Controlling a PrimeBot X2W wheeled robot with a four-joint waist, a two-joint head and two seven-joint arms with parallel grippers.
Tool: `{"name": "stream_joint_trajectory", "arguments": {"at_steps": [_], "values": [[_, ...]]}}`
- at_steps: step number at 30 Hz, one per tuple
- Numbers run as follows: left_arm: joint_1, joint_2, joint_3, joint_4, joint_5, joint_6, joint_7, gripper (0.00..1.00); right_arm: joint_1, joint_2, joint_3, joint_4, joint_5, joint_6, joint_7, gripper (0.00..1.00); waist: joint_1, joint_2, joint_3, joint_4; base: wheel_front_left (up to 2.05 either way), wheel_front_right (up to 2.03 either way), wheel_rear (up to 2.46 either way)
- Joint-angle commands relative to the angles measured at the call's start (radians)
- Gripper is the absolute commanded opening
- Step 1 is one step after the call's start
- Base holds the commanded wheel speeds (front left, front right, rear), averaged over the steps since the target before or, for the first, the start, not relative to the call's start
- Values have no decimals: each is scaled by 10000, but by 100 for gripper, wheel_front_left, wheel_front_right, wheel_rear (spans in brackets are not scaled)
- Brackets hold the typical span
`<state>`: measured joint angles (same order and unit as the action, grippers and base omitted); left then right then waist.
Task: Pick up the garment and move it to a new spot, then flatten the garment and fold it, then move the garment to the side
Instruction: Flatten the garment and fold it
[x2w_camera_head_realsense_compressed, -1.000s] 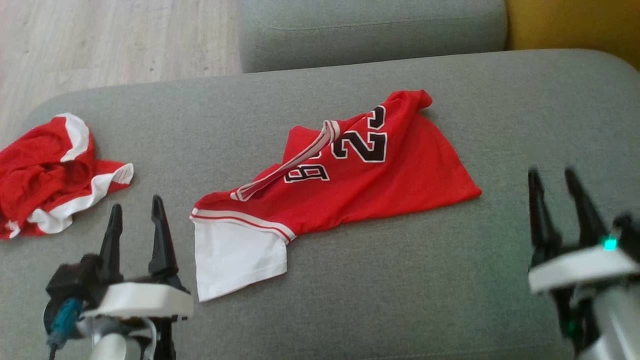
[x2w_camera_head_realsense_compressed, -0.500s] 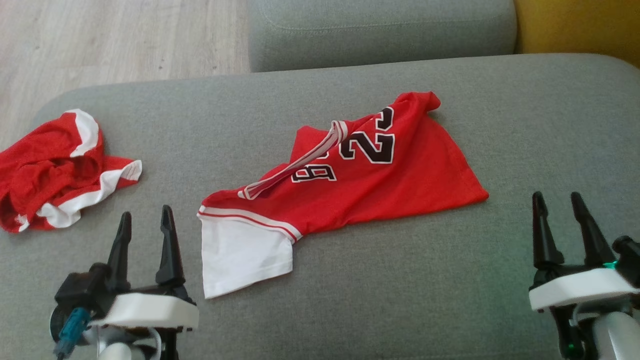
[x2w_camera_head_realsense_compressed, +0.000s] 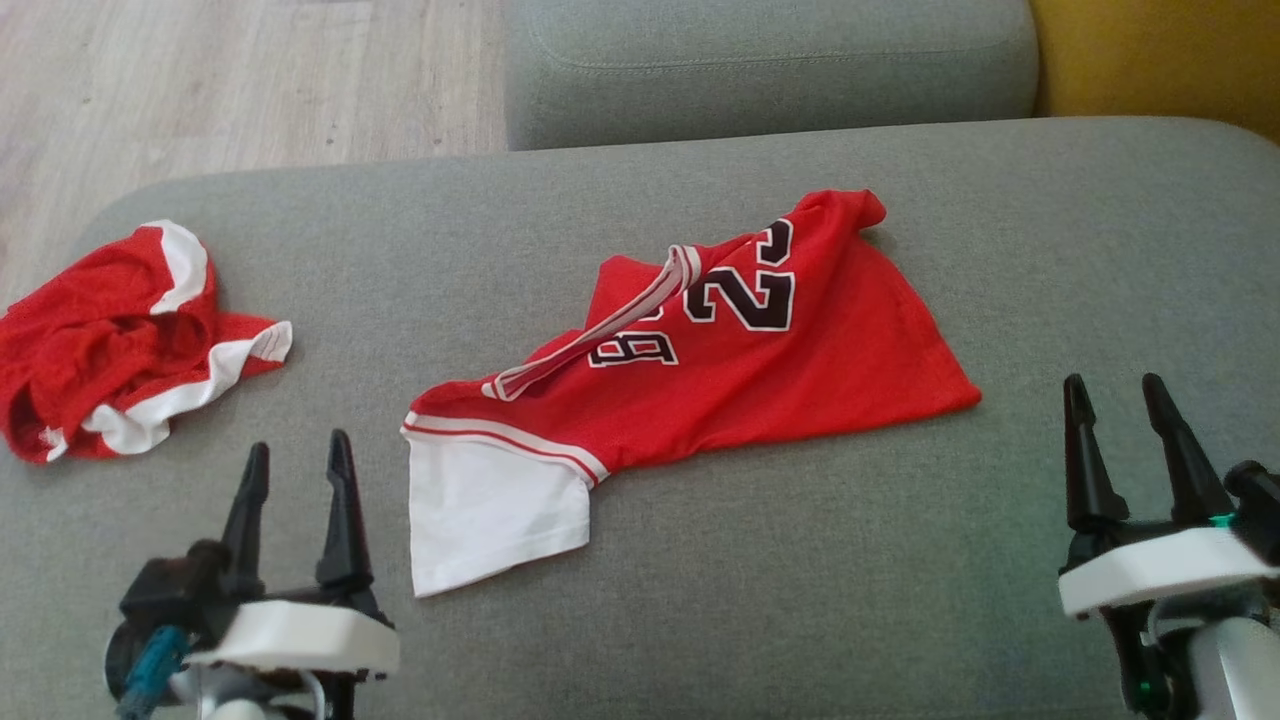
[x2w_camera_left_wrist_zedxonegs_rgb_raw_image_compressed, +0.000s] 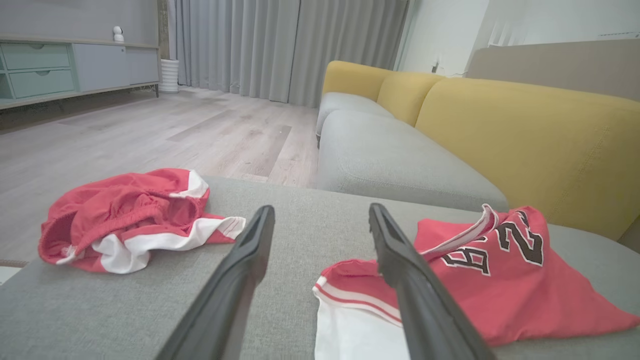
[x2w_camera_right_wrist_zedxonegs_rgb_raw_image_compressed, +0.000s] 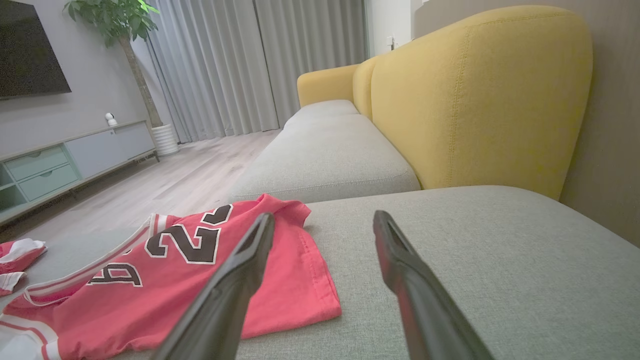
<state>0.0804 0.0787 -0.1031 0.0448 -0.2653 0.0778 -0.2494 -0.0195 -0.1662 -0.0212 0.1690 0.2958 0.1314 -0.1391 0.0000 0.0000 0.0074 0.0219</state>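
Step 1 not begun imo: jersey (x2w_camera_head_realsense_compressed: 720, 370) lies rumpled mid-cushion on the grey sofa (x2w_camera_head_realsense_compressed: 800, 560), untouched. Both the left claw (x2w_camera_head_realsense_compressed: 299, 445) & right claw (x2w_camera_head_realsense_compressed: 1115, 382) are spread wide and empty, one near each end. Next up: drop down & pinch cloth w/o snagging the upholstery. Red shorts (x2w_camera_head_realsense_compressed: 110, 340) sit further left. Wood floor (x2w_camera_head_realsense_compressed: 250, 80) and curtains (x2w_camera_left_wrist_zedxonegs_rgb_raw_image_compressed: 280, 45) behind.
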Motion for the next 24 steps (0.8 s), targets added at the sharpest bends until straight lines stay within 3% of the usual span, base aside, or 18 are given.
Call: {"name": "stream_joint_trajectory", "arguments": {"at_steps": [1, 6, 14, 20, 24], "values": [[-299, -21, 310, -193, 69, -62, -25, 100, -150, -38, 138, -360, -110, -7, 54, 100, 0, 0, 15, 5, 0, 0, 0], [-358, 36, -66, 191, -267, -255, 1688, 100, -558, -3, 307, -62, -191, -7, 919, 100, 0, 0, 187, 90, 0, 0, 0], [-707, 102, -695, 432, -621, -226, 4704, 100, -2293, -523, 860, 1257, 132, -7, 4334, 100, 0, 0, 677, 455, 0, 0, 0], [-1205, 105, -929, 404, -755, 6, 6321, 100, -3408, -886, 910, 2493, 269, -7, 6255, 100, 0, 0, 1005, 824, 0, 0, 0], [-1438, 24, -1071, 419, -937, 72, 6782, 100, -3905, -979, 533, 3160, -29, -7, 6563, 100, 0, 0, 1208, 1012, 0, 0, 0]]}}
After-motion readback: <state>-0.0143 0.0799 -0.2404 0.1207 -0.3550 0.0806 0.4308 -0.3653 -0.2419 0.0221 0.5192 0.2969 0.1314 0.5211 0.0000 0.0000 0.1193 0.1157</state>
